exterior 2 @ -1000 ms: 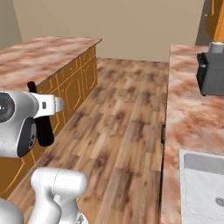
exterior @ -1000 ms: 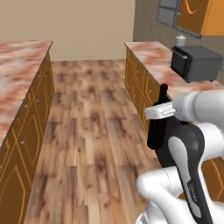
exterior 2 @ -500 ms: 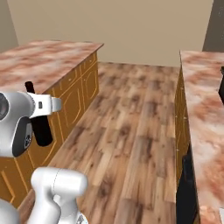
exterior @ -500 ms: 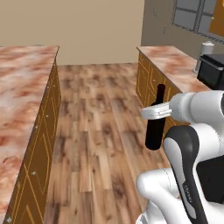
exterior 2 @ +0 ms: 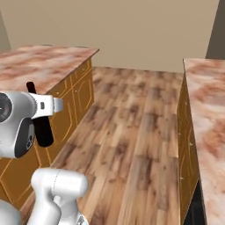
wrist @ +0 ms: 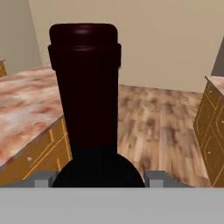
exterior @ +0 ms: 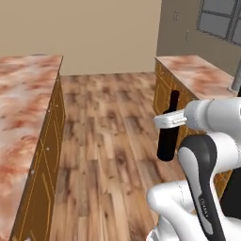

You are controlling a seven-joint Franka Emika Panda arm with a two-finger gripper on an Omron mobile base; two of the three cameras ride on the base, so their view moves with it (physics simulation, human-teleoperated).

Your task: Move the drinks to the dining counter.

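While the base swings round, both base views shift: oven drops out, dining counter (exterior: pixel 26 101) now fills the left. Gripper (exterior: pixel 169 120) stays clamped on the black bottle (exterior: pixel 168 134), upright, mid-aisle over the floor. Judgement: transit leg, placement pending.

We see the black bottle (exterior 2: pixel 43 127) upright in our jaws, above the wooden floor (exterior 2: pixel 132 132), the marble surface (exterior 2: pixel 39 66) just beyond.

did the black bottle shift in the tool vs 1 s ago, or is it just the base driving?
No. The black bottle sits at the same spot against the white arm link, upright in the tool. The counters slid across the view: the base moved.
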